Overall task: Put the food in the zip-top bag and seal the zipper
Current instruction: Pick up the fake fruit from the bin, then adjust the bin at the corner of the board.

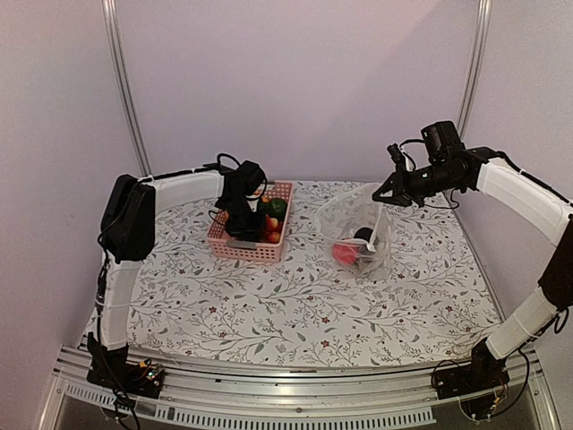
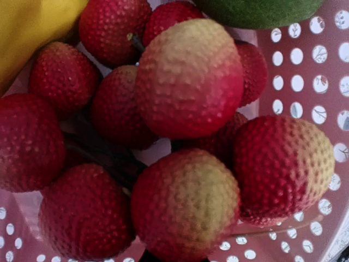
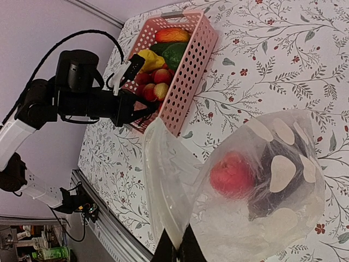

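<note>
Down front, the flower-printed tablecloth (image 1: 295, 313) stretches between the arm bases and the action. Moving in, the clear, crinkly plastic zip-top bag (image 3: 245, 180) sits right of centre with its mouth lifted. The right gripper (image 3: 175, 252) has its jaws pinched closed on the bag's upper edge, holding it open. Already inside are a round red toy fruit (image 3: 232, 174) and a dark purple toy eggplant (image 3: 268, 188), touching each other at the bottom. So two pieces are in!

To the left, apart from the bag, the pink slotted plastic basket (image 1: 253, 253) holds plenty. There's a cluster of bumpy red toy lychees (image 2: 188, 76), a yellow toy pepper (image 2: 27, 27), a green piece (image 2: 256, 8) and, at the far end, an orange-red piece (image 3: 172, 35). The left gripper (image 1: 240, 219) hangs low over the lychees. Its jaws are nearly shut.

My read is that it's early going. Most of the food is yet to be moved. I can't pick out the zipper, but it can't be sealed with the mouth gaping like that.
</note>
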Tool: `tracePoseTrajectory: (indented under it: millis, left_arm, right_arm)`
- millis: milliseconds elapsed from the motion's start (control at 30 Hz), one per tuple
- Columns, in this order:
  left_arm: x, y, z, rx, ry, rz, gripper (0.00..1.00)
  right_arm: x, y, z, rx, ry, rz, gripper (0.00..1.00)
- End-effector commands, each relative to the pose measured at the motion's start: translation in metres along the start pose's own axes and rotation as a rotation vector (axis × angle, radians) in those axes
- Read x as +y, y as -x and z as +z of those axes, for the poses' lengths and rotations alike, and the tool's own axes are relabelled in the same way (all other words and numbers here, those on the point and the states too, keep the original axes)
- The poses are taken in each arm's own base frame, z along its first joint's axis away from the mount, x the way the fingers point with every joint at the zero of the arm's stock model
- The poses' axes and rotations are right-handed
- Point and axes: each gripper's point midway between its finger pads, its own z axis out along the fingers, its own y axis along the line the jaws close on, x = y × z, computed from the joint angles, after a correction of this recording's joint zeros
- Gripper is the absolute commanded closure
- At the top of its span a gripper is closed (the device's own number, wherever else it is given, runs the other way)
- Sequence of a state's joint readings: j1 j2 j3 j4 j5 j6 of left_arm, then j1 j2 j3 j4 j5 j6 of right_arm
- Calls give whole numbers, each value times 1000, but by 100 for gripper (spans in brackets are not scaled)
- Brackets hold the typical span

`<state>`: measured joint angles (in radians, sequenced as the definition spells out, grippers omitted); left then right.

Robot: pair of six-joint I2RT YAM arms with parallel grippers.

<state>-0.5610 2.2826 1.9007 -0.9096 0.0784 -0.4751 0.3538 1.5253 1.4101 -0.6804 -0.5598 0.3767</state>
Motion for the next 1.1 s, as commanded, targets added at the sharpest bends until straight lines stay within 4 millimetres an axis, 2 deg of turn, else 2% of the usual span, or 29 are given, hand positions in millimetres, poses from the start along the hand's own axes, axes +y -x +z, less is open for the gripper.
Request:
tracePoseTrajectory:
  millis: [0,67,267,333,433,667,800,933,1067]
  left_arm:
    - [-7,39,-44,-229,-26,-5,100]
    - [-12,49,-68,-339,-56,-8,100]
    - [-20,69,-112,-542,-140,-34,100]
    - [-22,78,-126,-549,-158,-53,100]
    - [-27,79,-135,-478,-217,-97,100]
    - [-33,46,-130,-235,-326,-240,98]
    - [-24,29,-126,-176,-339,-281,98]
    - [-9,7,-99,-84,-301,-299,98]
    - [-9,-14,-82,10,-325,-303,97]
  right_arm:
    - [6,-1,-10,-16,3,-26,100]
    - [4,-3,-9,-12,3,-24,100]
    - [7,0,-10,-24,12,-11,100]
    - [7,0,-10,-22,10,-11,100]
    - [6,-1,-9,-18,11,-9,100]
    - [3,-3,-8,-26,6,-6,100]
    - [1,-9,-5,-16,15,6,100]
    - [-1,-13,-1,-4,26,13,100]
    - [0,-14,2,4,43,17,100]
